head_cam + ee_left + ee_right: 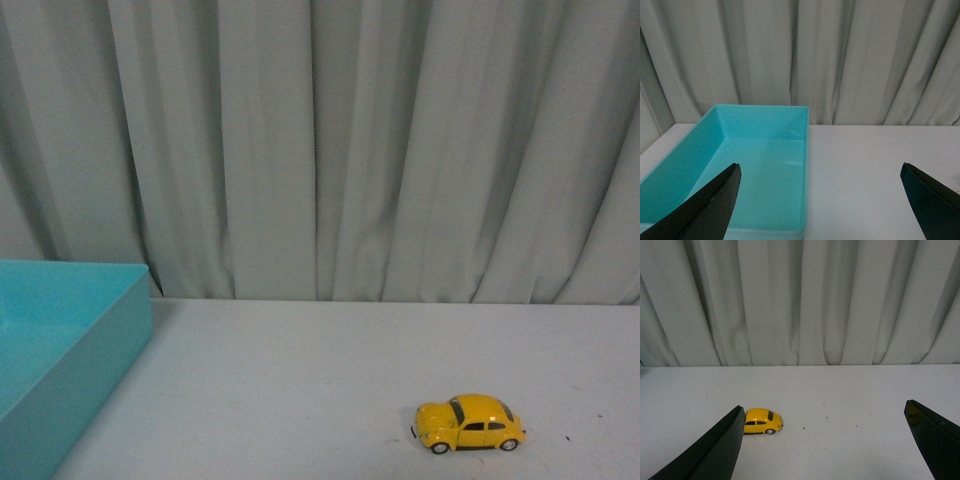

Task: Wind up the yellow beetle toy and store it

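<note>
The yellow beetle toy (469,423) stands on its wheels on the white table, right of centre near the front edge in the front view. In the right wrist view the beetle toy (762,421) sits ahead of my right gripper (823,412), partly behind one black finger (715,450); the jaws are wide open and hold nothing. My left gripper (820,170) is also wide open and empty, held back in front of the turquoise box (806,150). Neither arm shows in the front view.
The turquoise open box (120,320) stands at the table's left side, with nothing inside where I can see. A pale grey curtain (330,150) hangs along the table's far edge. White tabletop (300,380) lies between box and toy.
</note>
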Robot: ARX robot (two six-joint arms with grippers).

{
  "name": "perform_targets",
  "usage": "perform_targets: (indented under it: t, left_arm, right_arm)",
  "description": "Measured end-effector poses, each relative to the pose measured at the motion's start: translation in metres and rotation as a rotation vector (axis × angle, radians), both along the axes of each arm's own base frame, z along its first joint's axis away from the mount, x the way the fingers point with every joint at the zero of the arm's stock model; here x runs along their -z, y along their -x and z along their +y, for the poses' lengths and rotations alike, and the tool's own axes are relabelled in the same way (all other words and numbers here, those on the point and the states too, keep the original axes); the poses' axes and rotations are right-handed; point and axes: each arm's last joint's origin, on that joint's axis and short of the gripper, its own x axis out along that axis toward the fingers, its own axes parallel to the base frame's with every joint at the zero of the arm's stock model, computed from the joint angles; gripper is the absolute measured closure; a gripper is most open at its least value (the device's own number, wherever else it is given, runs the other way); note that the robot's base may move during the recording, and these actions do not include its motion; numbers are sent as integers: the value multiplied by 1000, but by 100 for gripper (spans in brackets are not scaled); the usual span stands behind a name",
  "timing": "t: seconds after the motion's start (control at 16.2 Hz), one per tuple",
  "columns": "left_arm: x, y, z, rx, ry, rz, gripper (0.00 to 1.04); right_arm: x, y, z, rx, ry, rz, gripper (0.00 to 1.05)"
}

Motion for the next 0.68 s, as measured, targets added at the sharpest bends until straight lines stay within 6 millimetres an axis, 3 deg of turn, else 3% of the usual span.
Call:
perform_targets:
  t: [0.68]
  left_arm:
    - [0, 0, 0, 0, 0, -1, 7]
  right_arm:
    - [0, 0, 0, 0, 0, 0, 7]
